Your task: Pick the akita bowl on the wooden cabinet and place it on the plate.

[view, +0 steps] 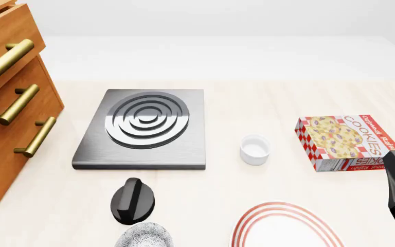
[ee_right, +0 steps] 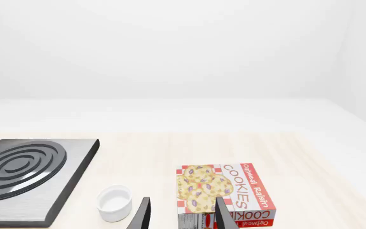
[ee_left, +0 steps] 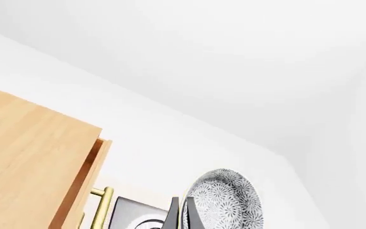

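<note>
round white akita bowl with grey-black speckles sits clamped on its rim between the left gripper fingers, above the table's near edge, beside the red-ringed white plate. right gripper gapes with nothing in it, near the cookie box.

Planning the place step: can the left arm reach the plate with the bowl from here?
Probably yes: the left gripper holds the akita bowl, and the plate lies bare nearby, with nothing between them.
</note>
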Motion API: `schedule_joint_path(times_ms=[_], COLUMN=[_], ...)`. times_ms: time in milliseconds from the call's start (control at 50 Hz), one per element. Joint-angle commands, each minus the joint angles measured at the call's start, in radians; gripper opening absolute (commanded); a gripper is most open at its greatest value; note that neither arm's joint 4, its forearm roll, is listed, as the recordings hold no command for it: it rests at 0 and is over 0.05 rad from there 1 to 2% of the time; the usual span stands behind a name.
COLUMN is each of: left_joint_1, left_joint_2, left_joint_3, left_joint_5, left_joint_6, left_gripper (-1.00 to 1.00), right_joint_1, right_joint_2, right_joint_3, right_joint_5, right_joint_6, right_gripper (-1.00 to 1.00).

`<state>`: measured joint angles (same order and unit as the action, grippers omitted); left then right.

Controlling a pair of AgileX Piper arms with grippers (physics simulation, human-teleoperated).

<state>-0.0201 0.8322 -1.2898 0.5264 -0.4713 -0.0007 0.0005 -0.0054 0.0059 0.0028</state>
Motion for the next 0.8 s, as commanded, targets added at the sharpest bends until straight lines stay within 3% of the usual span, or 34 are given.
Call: schedule_joint_path(times_ms=[20, 800], left_joint_1=[-0.045, -0.158], left_joint_2=[-0.010, -0.006], left_joint_3=[0.025, 0.131], left_joint_5=[-0.008, -0.053], left_joint_6=[0.027, 0.090], left_gripper=[-1.00, -1.00], right_joint_1=[0.000, 0.000], right_joint_2=[0.000, 0.000], right_joint_3=[0.000, 0.000], right_joint_5=[0.000, 0.000], right_joint_6=[0.000, 0.000], right_gripper=[1.00, 1.00])
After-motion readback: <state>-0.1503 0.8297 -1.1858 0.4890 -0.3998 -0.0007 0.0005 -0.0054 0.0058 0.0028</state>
